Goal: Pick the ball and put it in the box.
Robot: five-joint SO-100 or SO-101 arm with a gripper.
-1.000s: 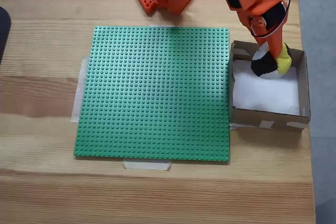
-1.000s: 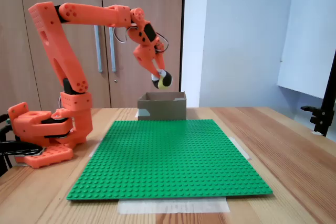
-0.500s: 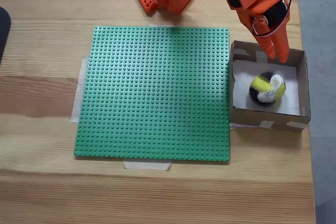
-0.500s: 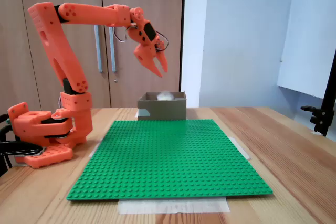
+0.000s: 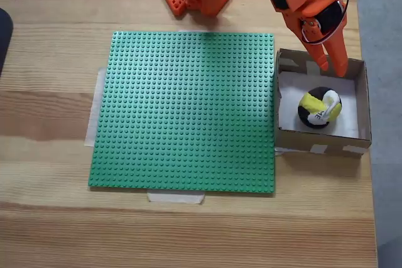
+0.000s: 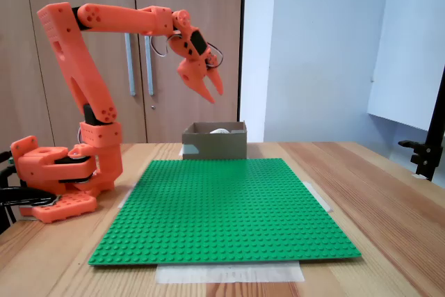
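The yellow, black and white ball (image 5: 320, 108) lies on the white floor of the brown cardboard box (image 5: 288, 135), near its middle. From the side only the ball's top (image 6: 220, 131) peeks over the box wall (image 6: 215, 144). My orange gripper (image 5: 333, 66) hangs open above the box's far edge, fingers spread and pointing down, holding nothing. In the side-on fixed view the gripper (image 6: 213, 93) sits well above the box, apart from the ball.
A large green studded baseplate (image 5: 188, 108) is taped to the wooden table left of the box. The arm's orange base (image 6: 59, 179) stands at the table's back. A dark object (image 5: 4, 36) touches the left edge. The table ends just right of the box.
One second ago the gripper held the ball above the box. It opened, the ball dropped into the box and settled there, and the gripper stays open above.
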